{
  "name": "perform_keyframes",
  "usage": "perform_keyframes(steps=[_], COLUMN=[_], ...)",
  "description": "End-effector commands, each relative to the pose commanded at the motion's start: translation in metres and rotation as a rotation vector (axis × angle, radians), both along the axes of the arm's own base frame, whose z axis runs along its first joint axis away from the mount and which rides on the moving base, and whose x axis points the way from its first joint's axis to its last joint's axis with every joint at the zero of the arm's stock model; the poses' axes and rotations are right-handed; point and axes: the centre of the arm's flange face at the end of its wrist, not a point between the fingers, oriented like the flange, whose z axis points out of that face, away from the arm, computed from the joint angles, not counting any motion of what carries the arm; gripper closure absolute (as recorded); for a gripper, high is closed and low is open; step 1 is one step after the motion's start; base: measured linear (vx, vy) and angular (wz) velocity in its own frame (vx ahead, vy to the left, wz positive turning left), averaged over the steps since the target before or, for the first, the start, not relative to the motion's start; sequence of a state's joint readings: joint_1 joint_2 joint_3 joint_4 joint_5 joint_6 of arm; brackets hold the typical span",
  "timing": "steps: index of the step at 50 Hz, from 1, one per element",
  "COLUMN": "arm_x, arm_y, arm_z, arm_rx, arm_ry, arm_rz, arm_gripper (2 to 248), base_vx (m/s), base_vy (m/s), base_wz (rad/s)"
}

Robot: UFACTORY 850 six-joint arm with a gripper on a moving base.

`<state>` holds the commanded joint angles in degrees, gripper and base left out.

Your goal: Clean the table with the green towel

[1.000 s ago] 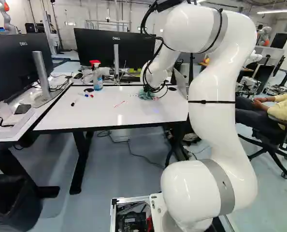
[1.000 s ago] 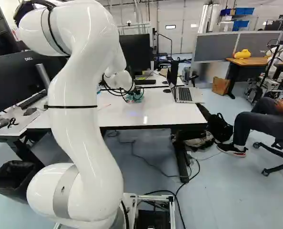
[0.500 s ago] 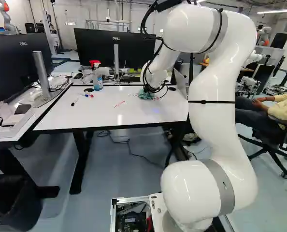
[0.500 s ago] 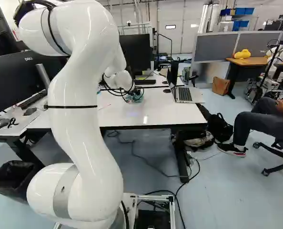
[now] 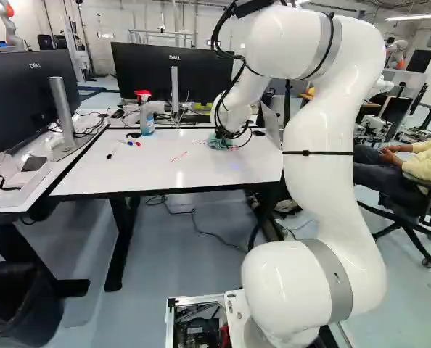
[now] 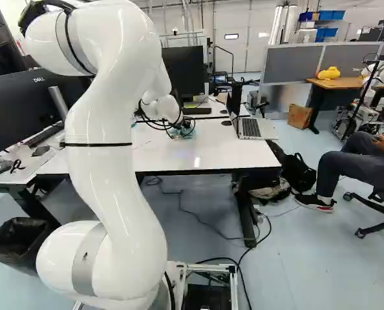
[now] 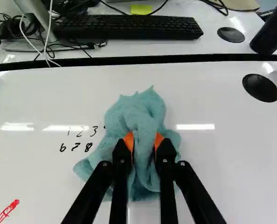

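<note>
At the far part of the white table (image 5: 150, 165), my gripper (image 5: 223, 133) is low over the crumpled blue-green towel (image 5: 215, 143); its fingertips are hidden in the left base view. The wrist view shows the gripper (image 7: 144, 142) shut on a bunched fold of the towel (image 7: 141, 114), orange pads on both sides, the rest spread around on the tabletop. Black handwritten digits (image 7: 76, 146) stand in two rows beside the towel, one partly covered at its edge. Farther to that side is a red drawing (image 7: 5, 212).
A spray bottle (image 5: 146, 116), a black marker (image 5: 112, 154) and coloured markers (image 5: 130, 143) stand or lie on the table's left part. An open laptop (image 6: 250, 128) is right of the gripper. Beyond the table's far edge are a keyboard (image 7: 129, 27) and monitors (image 5: 157, 72). A black disc (image 7: 260, 87) lies near the towel.
</note>
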<state>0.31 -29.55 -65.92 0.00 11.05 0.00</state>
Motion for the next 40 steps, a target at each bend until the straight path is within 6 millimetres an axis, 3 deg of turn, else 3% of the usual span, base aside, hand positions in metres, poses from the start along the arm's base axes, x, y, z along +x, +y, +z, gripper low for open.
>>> perform_keyframes(steps=[14,40], arm_x=[0.012,0.027], arm_y=[0.008,0.051], arm_z=[-0.001,-0.003], arm_rx=[0.0,0.001], arm_ry=[-0.009,-0.023], arm_rz=[0.013,0.077], arm_gripper=[185,185], base_vx=[0.0,0.0], base_vy=[0.0,0.0], base_wz=[0.0,0.0])
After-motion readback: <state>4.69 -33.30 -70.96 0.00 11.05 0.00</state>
